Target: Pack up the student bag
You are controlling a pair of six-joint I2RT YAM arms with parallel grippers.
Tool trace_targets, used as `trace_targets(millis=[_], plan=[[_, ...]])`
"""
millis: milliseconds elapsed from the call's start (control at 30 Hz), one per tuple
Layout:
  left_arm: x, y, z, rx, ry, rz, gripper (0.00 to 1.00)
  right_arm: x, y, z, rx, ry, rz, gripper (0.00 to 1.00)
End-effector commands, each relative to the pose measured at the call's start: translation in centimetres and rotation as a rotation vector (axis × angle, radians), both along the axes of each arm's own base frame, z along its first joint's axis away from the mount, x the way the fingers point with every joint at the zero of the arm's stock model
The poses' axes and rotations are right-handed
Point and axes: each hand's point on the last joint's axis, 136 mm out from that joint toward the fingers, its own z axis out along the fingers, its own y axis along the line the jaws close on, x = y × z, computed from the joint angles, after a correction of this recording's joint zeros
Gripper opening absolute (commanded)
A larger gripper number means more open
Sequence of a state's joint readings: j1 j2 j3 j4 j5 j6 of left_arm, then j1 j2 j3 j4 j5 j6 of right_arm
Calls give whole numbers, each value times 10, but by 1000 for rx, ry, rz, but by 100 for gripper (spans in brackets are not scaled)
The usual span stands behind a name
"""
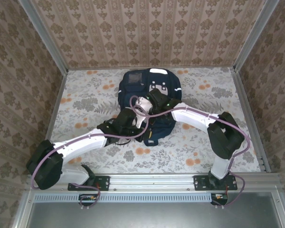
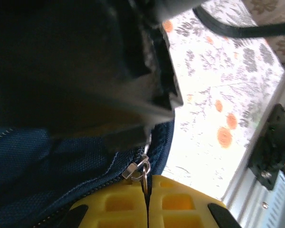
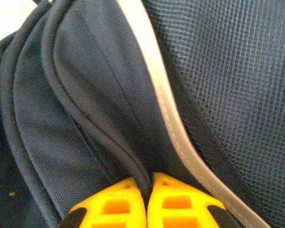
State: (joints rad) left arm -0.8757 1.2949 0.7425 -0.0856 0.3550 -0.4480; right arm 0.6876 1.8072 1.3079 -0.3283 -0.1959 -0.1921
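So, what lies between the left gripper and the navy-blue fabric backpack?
A small silver metal zipper pull, pinched in the left gripper, as the left wrist view shows.

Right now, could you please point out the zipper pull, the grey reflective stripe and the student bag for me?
zipper pull (image 2: 135, 171): left wrist view, on its metal slider.
grey reflective stripe (image 3: 165, 111): right wrist view, midway along the strip.
student bag (image 1: 132, 91): top external view, on its upper navy fabric.

student bag (image 1: 171, 88): 1 | zipper pull (image 2: 138, 168): 1 | left claw (image 2: 147, 202), right claw (image 3: 147, 197): 2
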Motion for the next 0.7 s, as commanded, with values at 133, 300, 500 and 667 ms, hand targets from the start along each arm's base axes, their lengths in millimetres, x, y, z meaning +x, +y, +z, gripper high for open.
trace_targets(millis=[133,300,500,667], plan=[[-33,33,6,0,-62,-11,0,34,63,48,415,126,-212,0],[-27,90,11,9,-119,182,0,41,79,53,578,249,-305,0],[-30,105,8,3,-97,196,0,46,118,49,636,401,-333,0],[-27,94,4,3,-57,172,0,45,146,43,616,445,-336,0]])
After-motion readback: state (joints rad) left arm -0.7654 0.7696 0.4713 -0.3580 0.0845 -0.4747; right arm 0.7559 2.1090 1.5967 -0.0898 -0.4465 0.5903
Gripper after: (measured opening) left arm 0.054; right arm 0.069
